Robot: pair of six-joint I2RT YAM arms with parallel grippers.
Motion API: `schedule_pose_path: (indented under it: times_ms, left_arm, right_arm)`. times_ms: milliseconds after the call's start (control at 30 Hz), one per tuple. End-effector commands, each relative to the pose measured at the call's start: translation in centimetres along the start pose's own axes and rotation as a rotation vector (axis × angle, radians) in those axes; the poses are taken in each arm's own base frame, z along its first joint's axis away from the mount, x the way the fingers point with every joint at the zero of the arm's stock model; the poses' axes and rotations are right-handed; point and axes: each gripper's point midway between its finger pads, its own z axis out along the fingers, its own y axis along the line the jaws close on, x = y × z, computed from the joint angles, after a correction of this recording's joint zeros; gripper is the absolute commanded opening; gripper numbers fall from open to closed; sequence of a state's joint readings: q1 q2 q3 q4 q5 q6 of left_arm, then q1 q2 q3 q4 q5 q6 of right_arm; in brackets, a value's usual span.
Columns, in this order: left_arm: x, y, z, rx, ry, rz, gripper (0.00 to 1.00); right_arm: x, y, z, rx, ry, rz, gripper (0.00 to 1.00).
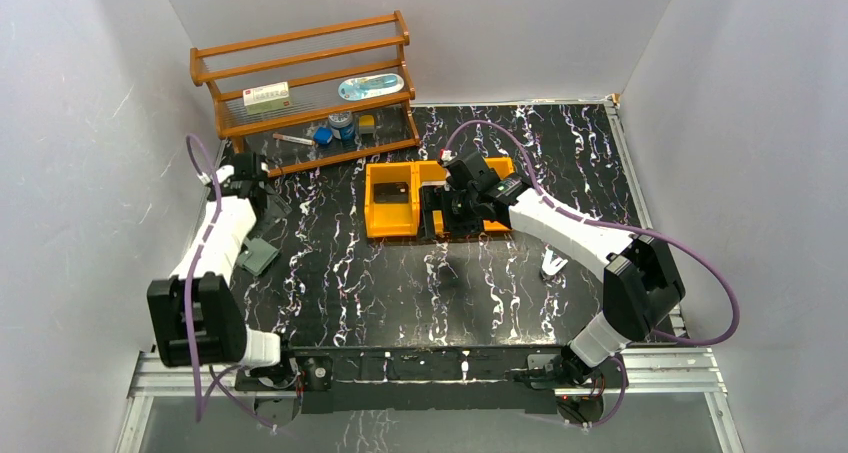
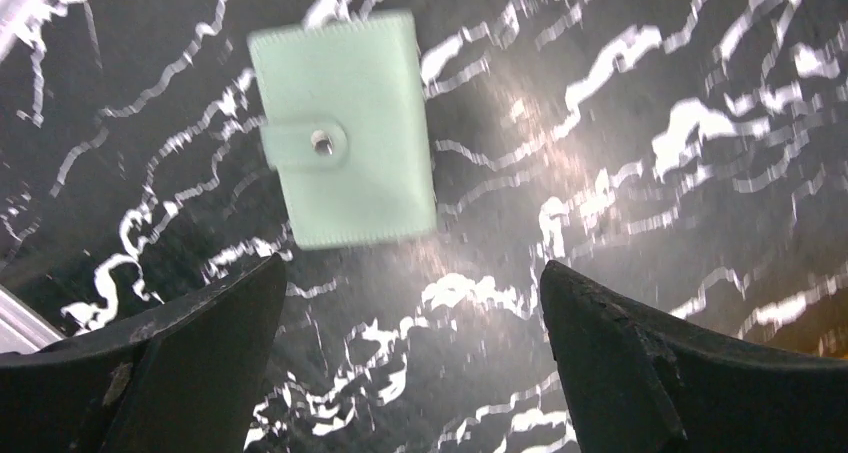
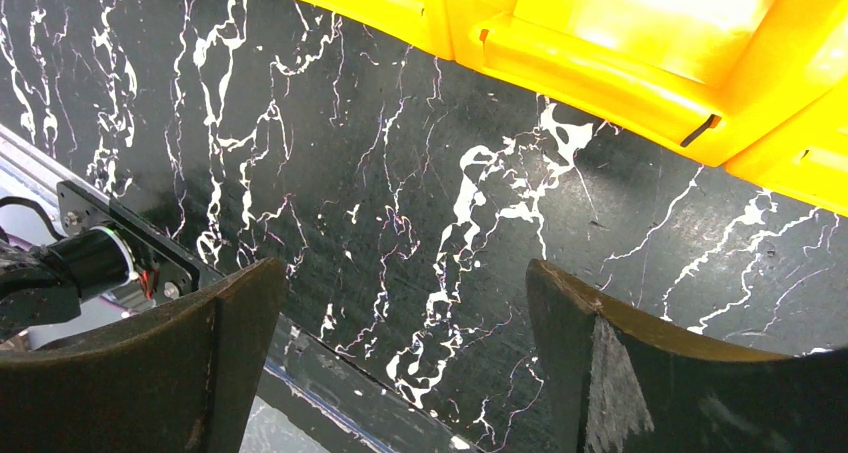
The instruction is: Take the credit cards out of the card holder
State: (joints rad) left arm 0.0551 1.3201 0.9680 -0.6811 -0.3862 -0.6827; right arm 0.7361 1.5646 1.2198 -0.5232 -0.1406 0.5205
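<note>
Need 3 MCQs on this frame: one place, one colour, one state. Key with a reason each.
1. The bin is: A orange; B blue; C white.
2. The card holder lies: A inside the bin; B on the table left of the bin; C across the bin's rim.
3. On the left gripper the jaws are: A shut on the card holder; B shut on a card; C open, empty.
Key: 1A, bright orange in the top view; 2B, flat on the marbled top, well clear of the bin; 3C, wide gap, with the holder lying ahead of them.
</note>
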Motion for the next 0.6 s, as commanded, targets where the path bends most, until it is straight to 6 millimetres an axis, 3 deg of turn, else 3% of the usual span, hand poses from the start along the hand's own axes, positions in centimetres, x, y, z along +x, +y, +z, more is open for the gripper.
schedule_pose_path:
  times_ms: [0,167,267,567]
  left_arm:
    - [-3.2,3.0,2.2,-0.194,-0.025,-0.006,0.98]
    - [-3.7,2.6,6.2,-0.162,0.065,-0.065,0.98]
    - [-3.4,2.0,7.4,-0.148,0.098,-0.048,0.98]
    - [-0.8,3.5,10.0,-0.229,0.194,-0.032,0.98]
  right_arm:
    - [-2.1,1.6,-0.9,-0.041,-0.065,-0.025,0.98]
    - [-2.0,1.3,-1.0,-0.031,-0.06,-0.032,0.98]
    - [-1.6,0.9,-0.7,-0.017,-0.04,-0.031,0.98]
    - [-0.5,0.3,-0.1,-0.003,0.008,-0.038,0.98]
